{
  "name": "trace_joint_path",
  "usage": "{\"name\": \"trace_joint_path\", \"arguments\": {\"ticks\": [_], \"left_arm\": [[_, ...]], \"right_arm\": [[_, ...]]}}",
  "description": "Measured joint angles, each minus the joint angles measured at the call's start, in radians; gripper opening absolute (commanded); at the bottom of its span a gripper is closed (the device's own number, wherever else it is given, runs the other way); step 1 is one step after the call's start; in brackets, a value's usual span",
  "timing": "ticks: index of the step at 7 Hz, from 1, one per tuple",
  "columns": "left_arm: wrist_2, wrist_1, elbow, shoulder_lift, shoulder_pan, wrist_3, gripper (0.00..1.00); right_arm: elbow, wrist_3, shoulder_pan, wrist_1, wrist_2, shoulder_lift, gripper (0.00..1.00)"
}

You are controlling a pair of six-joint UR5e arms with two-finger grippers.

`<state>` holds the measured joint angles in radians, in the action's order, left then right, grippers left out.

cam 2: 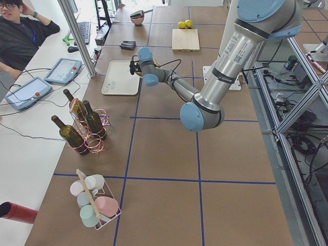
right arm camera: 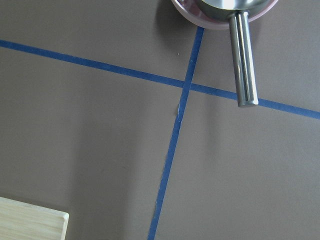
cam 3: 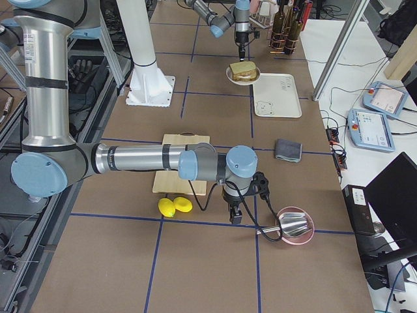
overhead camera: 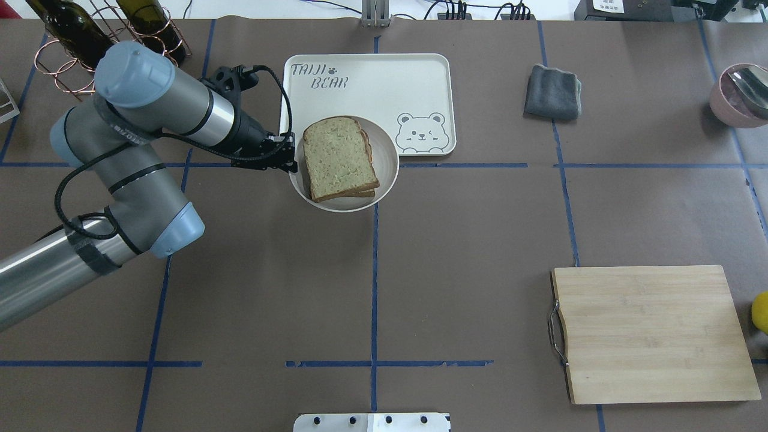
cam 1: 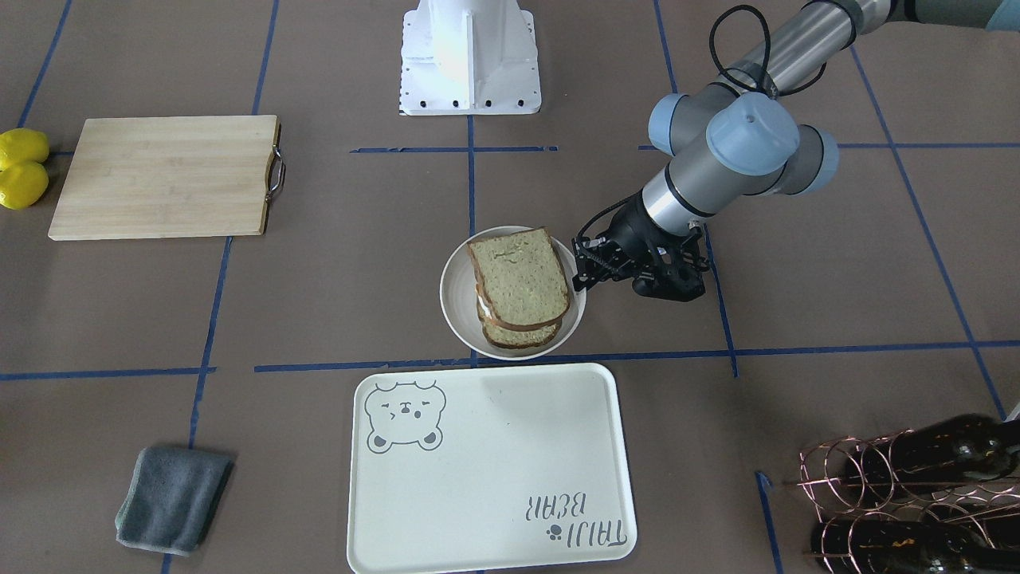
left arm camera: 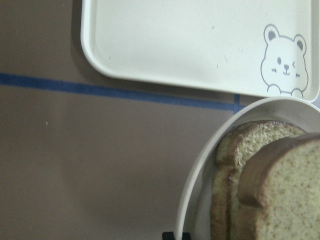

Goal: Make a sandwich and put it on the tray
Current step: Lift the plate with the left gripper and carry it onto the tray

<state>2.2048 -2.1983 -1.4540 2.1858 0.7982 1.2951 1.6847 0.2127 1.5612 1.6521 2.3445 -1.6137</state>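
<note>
Since the sandwich (overhead camera: 339, 159) is already stacked, what remains for me is getting it onto the tray (overhead camera: 372, 90). It sits on the small round plate (overhead camera: 389, 165), which I hold just beside the tray's near long edge, near the middle of that edge.

My left gripper (overhead camera: 291, 159) is well above the table at the plate's rim on my left side. Its jaws are pinched on that rim. My right gripper (cam 3: 234, 215) hangs well away near a pink bowl (cam 3: 294, 225), and I cannot tell its jaws' state.

I judge the sandwich to be light, fairly stiff toy food and a loose pile. A sliver of white egg (cam 1: 484, 307) shows between the slices, and the top slice sits skewed over the lower one, so it would likely slide if tipped. I would pinch across the crusts on the two long sides, catching all the layers, or carry it level on the plate.

Its long axis runs roughly away from me toward the tray, turned slightly. The tray's long axis lies across the table.
</note>
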Motion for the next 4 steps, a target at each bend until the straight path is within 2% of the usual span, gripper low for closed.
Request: {"name": "trace_joint_path", "arguments": {"ticks": [2,4], "left_arm": [[0.025,0.029,0.179,0.138,0.058,-0.070,0.00],[0.061,0.028,0.404,0.288,0.095,-0.132,0.00]], "right_arm": [[0.000,-0.001,0.004,0.000,-0.002,-0.001,1.00],[-0.002,0.000,0.007,0.000,-0.002,-0.001,1.00]]}}
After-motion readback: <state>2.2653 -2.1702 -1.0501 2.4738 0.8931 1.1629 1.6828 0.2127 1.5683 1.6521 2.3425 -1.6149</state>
